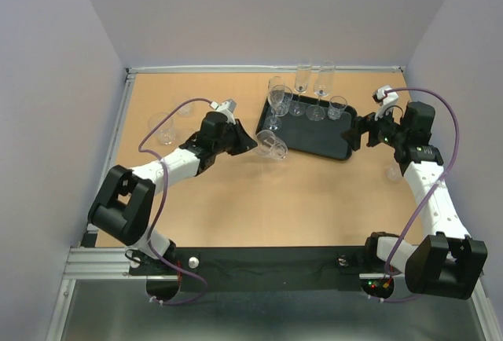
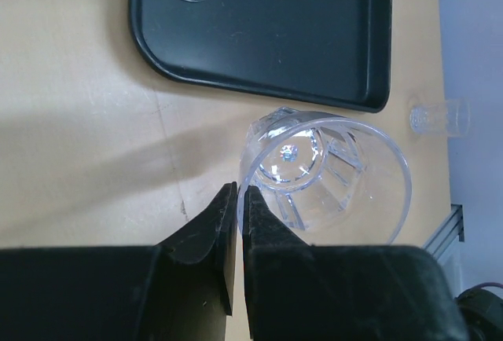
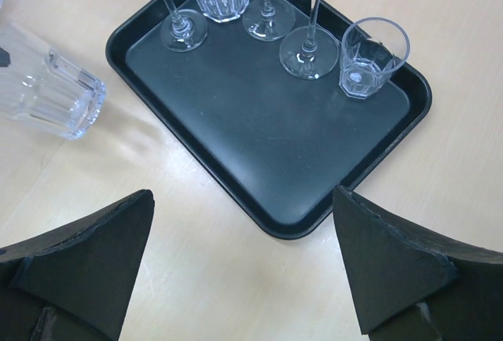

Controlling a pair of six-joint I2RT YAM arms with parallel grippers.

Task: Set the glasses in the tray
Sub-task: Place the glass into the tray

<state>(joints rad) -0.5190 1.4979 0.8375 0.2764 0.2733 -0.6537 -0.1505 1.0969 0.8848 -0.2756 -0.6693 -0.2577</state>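
My left gripper (image 1: 250, 141) is shut on the rim of a clear ribbed tumbler (image 1: 272, 146), one finger inside and one outside. In the left wrist view the tumbler (image 2: 322, 176) hangs tilted above the table just off the near left corner of the black tray (image 2: 267, 34). The tray (image 1: 318, 138) holds several glasses along its far part: stemmed ones (image 3: 310, 46) and two tumblers (image 3: 369, 58). My right gripper (image 3: 240, 227) is open and empty, well above the table at the tray's right edge. It also shows in the top view (image 1: 355, 133).
Two more clear glasses (image 1: 165, 129) (image 1: 185, 108) stand on the table at the far left. A small glass (image 1: 391, 172) stands beside the right arm and shows in the left wrist view (image 2: 438, 116). Walls close off the table on three sides.
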